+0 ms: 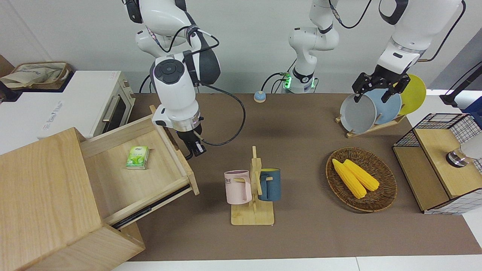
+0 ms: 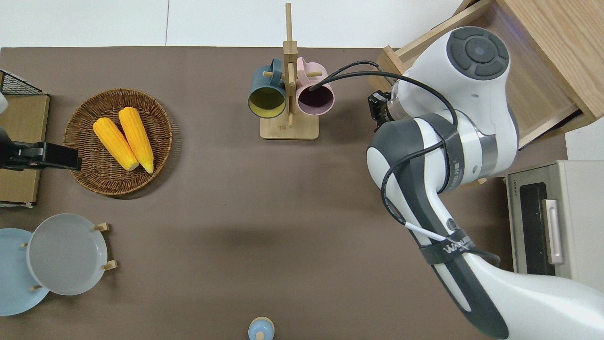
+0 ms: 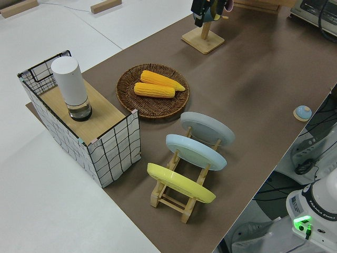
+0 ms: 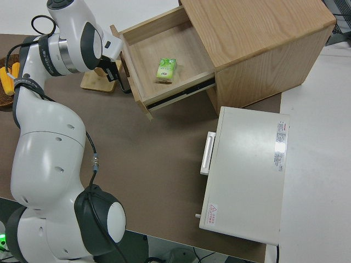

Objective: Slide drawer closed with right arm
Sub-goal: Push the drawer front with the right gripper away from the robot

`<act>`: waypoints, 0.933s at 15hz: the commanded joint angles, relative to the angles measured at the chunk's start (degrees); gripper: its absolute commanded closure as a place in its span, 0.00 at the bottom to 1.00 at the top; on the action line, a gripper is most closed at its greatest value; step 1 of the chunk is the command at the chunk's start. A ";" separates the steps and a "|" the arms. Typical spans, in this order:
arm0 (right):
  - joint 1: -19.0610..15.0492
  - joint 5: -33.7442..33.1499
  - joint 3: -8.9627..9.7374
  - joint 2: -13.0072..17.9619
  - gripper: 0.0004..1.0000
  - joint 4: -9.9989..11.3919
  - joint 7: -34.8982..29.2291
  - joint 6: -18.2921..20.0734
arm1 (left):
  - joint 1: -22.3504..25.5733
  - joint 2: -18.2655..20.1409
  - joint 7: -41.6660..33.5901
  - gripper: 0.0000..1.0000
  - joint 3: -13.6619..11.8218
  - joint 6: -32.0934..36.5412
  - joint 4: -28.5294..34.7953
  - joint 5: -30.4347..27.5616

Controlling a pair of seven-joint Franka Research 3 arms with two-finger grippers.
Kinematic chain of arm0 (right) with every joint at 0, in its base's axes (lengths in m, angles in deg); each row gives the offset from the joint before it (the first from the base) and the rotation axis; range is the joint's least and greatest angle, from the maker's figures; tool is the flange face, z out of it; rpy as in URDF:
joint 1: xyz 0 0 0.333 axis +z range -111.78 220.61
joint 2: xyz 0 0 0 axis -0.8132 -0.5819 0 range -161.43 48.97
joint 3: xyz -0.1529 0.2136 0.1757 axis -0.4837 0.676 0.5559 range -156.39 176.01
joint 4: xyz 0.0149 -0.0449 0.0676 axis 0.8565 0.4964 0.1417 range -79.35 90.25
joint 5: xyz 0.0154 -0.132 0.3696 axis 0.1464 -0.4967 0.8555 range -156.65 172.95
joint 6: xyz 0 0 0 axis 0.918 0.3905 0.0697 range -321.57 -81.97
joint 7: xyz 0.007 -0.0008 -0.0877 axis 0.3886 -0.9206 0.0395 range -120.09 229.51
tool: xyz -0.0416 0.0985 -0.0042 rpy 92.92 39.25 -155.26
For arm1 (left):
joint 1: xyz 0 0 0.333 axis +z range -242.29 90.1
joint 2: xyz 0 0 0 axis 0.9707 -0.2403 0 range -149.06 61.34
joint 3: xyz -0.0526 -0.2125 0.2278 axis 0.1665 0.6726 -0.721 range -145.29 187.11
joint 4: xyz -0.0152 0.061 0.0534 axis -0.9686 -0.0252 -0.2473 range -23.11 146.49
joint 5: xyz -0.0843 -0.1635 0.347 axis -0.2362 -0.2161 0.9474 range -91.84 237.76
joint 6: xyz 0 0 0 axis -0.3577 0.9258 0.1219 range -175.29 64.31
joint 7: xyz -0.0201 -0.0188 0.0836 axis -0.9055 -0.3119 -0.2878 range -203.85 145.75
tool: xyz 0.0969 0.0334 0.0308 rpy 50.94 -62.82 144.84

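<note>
The big light-wood cabinet [image 1: 45,199] fills the front view's lower corner at the right arm's end of the table, its wide shallow light-wood drawer [image 1: 139,169] pulled well out, with its front panel facing the table's middle and its long axis running nearer-to-farther from the robots. A small green packet [image 1: 138,157] lies flat on the drawer floor. The right arm's black two-finger gripper [image 1: 196,147] hangs just beside the drawer front at the black bar handle; whether its fingers are spread or pressed together cannot be told. Near the drawer front stands a wooden mug rack [image 1: 254,195] holding a pink mug [image 1: 238,187] and a dark blue mug [image 1: 269,184]. A white oven [image 1: 94,101] sits nearer the robots than the cabinet. The left arm is parked.
</note>
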 commanded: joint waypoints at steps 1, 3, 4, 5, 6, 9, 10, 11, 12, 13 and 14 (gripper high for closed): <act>-3.29 2.46 0.63 -0.82 1.00 -0.97 5.28 -0.81 | -0.99 -0.69 -0.33 0.00 -0.92 -0.04 -1.12 0.78; -4.26 2.55 0.63 -0.91 1.00 -0.97 6.95 -0.81 | -0.99 -0.69 -0.33 0.00 -0.92 -0.04 -1.12 0.87; -4.61 2.55 0.63 -0.91 1.00 -1.06 7.22 -0.90 | -0.99 -0.69 -0.33 0.00 -0.92 -0.04 -1.12 0.78; -4.96 2.55 0.63 -0.91 1.00 -1.06 7.31 -0.90 | -0.99 -0.69 -0.33 0.00 -0.92 -0.04 -1.12 0.78; -5.05 2.55 0.63 -0.91 1.00 -1.06 7.92 -0.90 | -0.99 -0.69 -0.33 0.00 -0.92 -0.04 -1.12 0.78; -6.63 2.64 0.55 -0.82 1.00 -1.06 11.69 -0.73 | -0.99 -0.69 -0.33 0.00 -0.92 -0.04 -1.12 0.78; -7.16 2.55 0.63 -0.82 1.00 -1.06 12.67 -0.47 | -0.99 -0.69 -0.33 0.00 -0.92 -0.04 -1.12 0.87; -7.60 2.55 0.55 -0.82 1.00 -1.06 13.54 -0.29 | -0.99 -0.69 -0.33 0.00 -0.92 -0.04 -1.12 0.87; -7.78 2.55 0.55 -0.82 1.00 -1.06 14.86 -0.11 | -0.99 -0.69 -0.33 0.00 -0.92 -0.04 -1.12 0.78; -8.13 2.47 0.55 -0.82 1.00 -1.06 16.00 -0.11 | -0.99 -0.69 -0.33 0.00 -0.92 -0.04 -1.12 0.87; -8.48 2.47 0.55 -0.82 1.00 -1.06 17.32 -0.02 | -0.99 -0.69 -0.33 0.00 -0.92 -0.04 -1.12 0.78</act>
